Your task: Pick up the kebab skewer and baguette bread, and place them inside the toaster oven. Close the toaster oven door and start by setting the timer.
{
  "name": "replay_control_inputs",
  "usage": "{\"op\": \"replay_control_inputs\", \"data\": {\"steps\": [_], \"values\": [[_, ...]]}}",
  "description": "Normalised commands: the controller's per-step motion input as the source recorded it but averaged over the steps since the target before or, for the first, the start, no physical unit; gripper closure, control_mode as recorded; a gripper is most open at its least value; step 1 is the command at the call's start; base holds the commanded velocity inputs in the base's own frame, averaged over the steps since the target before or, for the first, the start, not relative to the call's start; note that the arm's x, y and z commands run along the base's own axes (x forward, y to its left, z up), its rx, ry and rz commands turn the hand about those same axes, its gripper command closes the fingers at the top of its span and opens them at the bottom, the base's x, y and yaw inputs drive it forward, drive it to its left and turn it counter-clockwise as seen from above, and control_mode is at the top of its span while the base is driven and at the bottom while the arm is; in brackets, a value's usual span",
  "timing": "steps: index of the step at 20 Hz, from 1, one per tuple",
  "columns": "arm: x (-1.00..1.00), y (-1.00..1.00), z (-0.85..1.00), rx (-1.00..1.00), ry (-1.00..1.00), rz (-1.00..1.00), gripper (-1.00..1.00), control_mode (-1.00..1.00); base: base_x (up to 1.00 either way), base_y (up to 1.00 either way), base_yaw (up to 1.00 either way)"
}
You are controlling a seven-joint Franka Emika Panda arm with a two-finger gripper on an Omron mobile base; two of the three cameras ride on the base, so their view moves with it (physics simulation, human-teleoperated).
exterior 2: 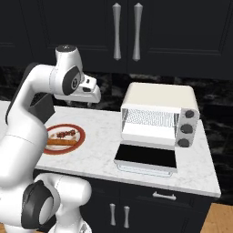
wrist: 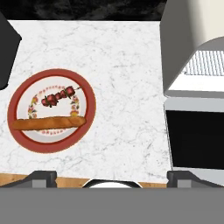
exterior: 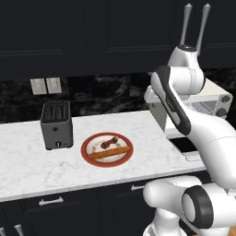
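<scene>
A red-rimmed plate lies on the marble counter. It carries the kebab skewer and, nearer the counter's front edge, the baguette bread. To its right stands the cream toaster oven. The toaster oven door hangs open and flat, showing the wire rack. My gripper hovers high over the counter between plate and oven, open and empty.
A dark grey slot toaster stands left of the plate against the black backsplash. Wall outlets sit above it. Dark cabinets hang overhead. Bare marble stretches between plate and oven.
</scene>
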Motion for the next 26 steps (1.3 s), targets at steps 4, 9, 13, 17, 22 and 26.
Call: {"op": "replay_control_inputs", "data": {"steps": [4, 9, 13, 17, 22, 26], "values": [[0.00, 0.00, 0.00, 0.00, 0.00, 0.00, -1.00, 1.00, 0.00, 0.00, 0.00], [0.00, 0.00, 0.00, 0.00, 0.00, 0.00, -1.00, -1.00, 0.00, 0.00, 0.00], [0.00, 0.00, 0.00, 0.00, 0.00, 0.00, -1.00, -1.00, 0.00, 0.00, 0.00], [0.00, 0.00, 0.00, 0.00, 0.00, 0.00, -1.00, -1.00, 0.00, 0.00, 0.00], [-0.25, -0.34, -0.12, 0.05, -0.10, 0.00, -1.00, -1.00, 0.00, 0.00, 0.00], [-0.47, -0.99, -0.12, 0.19, -0.50, 0.31, -1.00, -1.00, 0.00, 0.00, 0.00]]}}
